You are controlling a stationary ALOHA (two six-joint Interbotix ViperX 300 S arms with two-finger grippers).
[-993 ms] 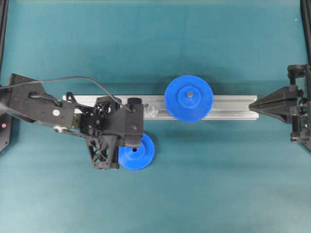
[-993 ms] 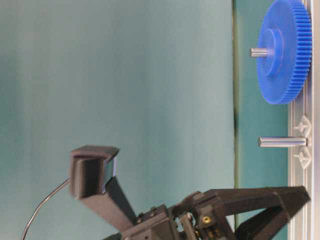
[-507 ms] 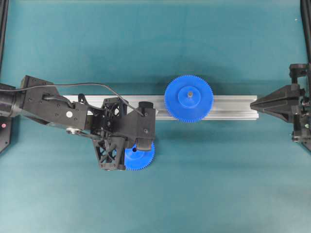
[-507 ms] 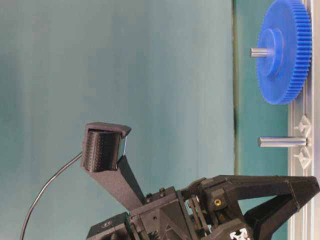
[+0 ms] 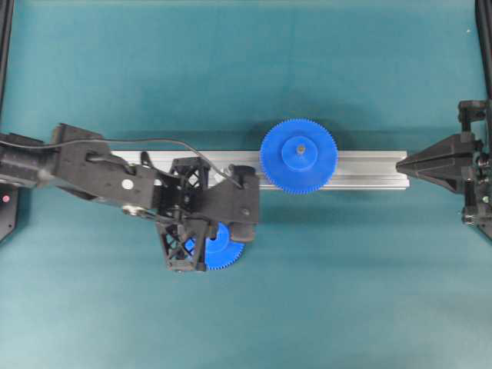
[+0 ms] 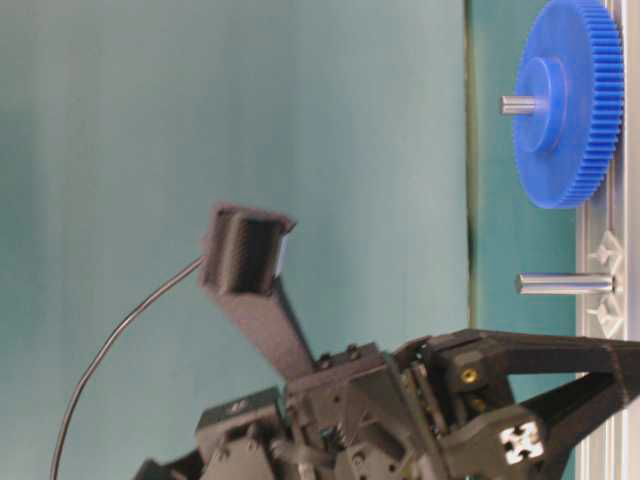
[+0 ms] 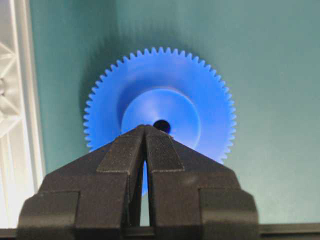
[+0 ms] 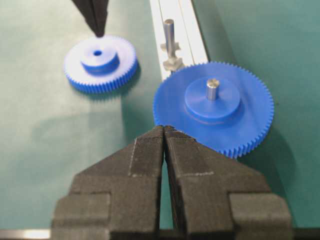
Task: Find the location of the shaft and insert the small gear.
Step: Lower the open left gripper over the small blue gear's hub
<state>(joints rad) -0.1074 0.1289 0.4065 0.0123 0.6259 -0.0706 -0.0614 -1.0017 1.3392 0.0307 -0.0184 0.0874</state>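
From overhead, my left pincer (image 5: 201, 247) has slid further across the small gear (image 5: 221, 250), which lies on the table just beside the rail (image 5: 369, 169). At table level, the shaft (image 6: 565, 284) stands bare on that rail. My wrist view shows the pincer clenched and empty, tips over the gear's hole; I must open before grasping. The right pincer (image 8: 164, 131) is clenched too.

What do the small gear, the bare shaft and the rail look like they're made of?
Small gear: probably moulded plastic, uniform matte blue with soft highlights. Shaft: metal, by its silvery sheen. Rail: likely aluminium, pale grey, lengthwise grooves.
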